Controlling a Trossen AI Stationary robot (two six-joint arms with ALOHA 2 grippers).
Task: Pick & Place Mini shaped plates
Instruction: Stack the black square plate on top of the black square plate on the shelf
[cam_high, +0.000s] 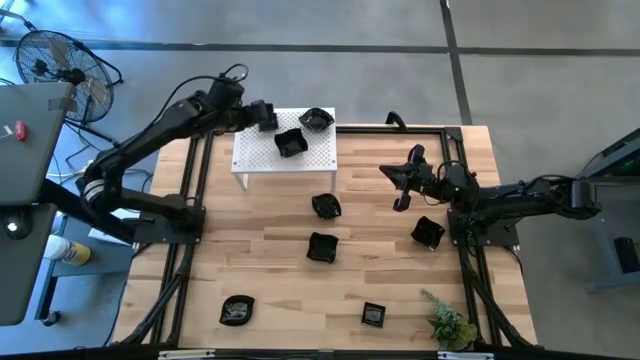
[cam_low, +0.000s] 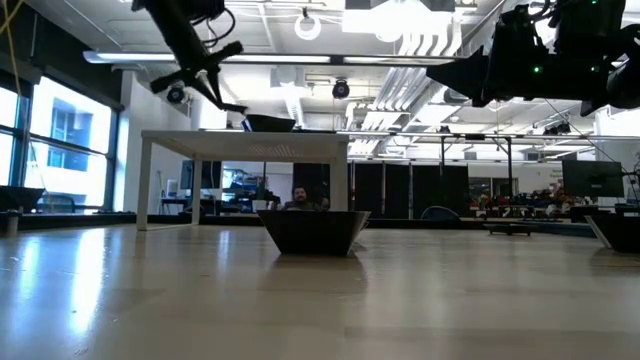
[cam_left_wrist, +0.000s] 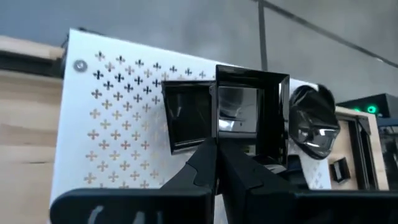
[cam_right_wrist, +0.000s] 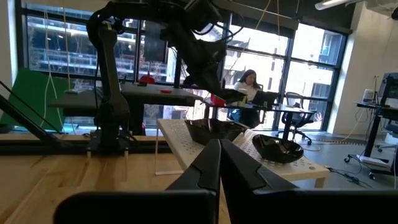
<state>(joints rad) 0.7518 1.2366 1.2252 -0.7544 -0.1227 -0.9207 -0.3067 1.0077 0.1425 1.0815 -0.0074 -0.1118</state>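
Left end effector (cam_high: 268, 116) is hovering closed on the wall of a black plate over the square plate (cam_high: 290, 142) on the white platform (cam_high: 255, 155); I'm worrying a descent clips its rim, tipping it off.

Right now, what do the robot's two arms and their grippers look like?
Both arms are dark, nearly black, built of slim jointed segments with thin black cables looping along them. The left gripper and the right gripper each end in two dark, tapering fingers. In the low view, small green lights glow on one dark arm.
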